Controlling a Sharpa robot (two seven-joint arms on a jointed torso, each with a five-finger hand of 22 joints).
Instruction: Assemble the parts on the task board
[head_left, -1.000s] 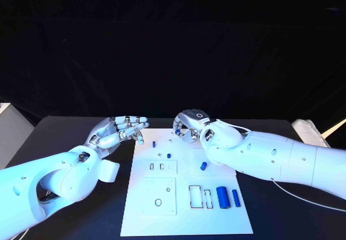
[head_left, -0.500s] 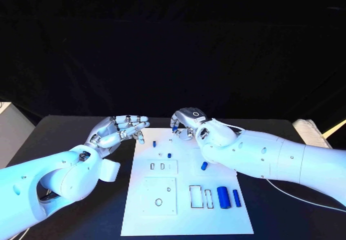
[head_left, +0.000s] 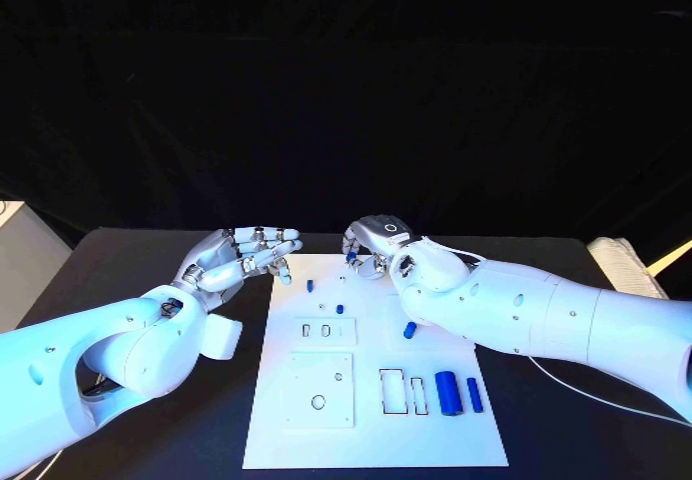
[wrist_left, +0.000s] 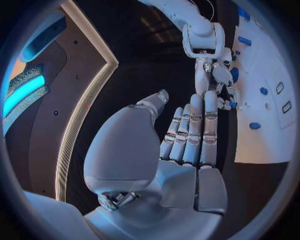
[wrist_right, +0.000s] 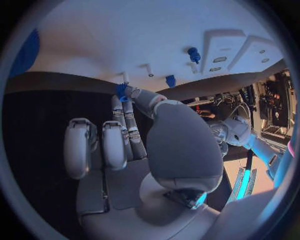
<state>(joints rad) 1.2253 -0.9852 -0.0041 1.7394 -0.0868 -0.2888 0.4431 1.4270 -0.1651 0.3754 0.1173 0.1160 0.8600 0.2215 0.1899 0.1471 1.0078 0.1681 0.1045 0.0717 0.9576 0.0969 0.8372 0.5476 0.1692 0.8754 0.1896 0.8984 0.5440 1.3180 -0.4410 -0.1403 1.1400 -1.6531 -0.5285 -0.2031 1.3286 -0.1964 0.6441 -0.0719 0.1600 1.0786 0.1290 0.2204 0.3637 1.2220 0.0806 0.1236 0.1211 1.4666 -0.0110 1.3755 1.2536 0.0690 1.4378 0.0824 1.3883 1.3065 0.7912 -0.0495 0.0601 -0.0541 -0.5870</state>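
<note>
- Blue small part (head_left: 351, 258) sits pinched in our right hand (head_left: 378, 245) at the far edge of the white task board (head_left: 368, 440), centre of the head view. Our left hand (head_left: 242, 254) hovers left of the board's top corner, fingers loosely spread, holding nothing.
- Left wrist view: left hand (wrist_left: 187, 135) open, fingers straight and side by side; the board runs down the right side.
- Right wrist view: fingertips pinch the blue part (wrist_right: 120, 91) near the board edge, upper middle.
- Looks tiny, light, rigid, probably slippery plastic, so we'd keep a fingertip pinch on its sides.
</note>
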